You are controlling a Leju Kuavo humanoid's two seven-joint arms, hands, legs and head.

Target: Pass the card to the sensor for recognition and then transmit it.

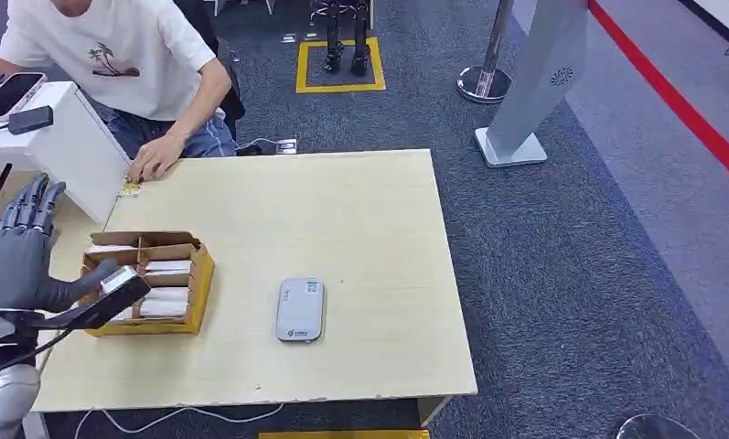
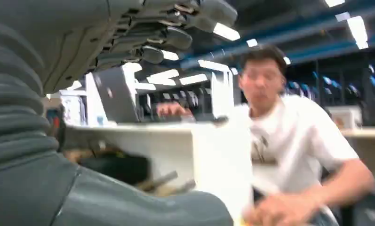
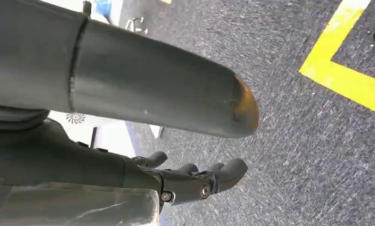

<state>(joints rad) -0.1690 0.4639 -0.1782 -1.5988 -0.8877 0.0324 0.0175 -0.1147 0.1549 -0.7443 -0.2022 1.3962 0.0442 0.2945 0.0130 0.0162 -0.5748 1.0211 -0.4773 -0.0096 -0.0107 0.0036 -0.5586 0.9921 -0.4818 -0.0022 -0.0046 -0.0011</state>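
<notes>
At the left edge of the head view the left hand hovers beside the cardboard box of cards on the desk, its fingers spread and released; whether the thumb pins a card cannot be told. The sensor lies flat at centre frame, well apart from the box. In the right wrist view the right hand hangs above the carpet, fingers loosely curled on nothing. A person's hand rests on the desk's upper left corner. The pick probably wants one card pinched by its edge, then laid flat over the sensor.
</notes>
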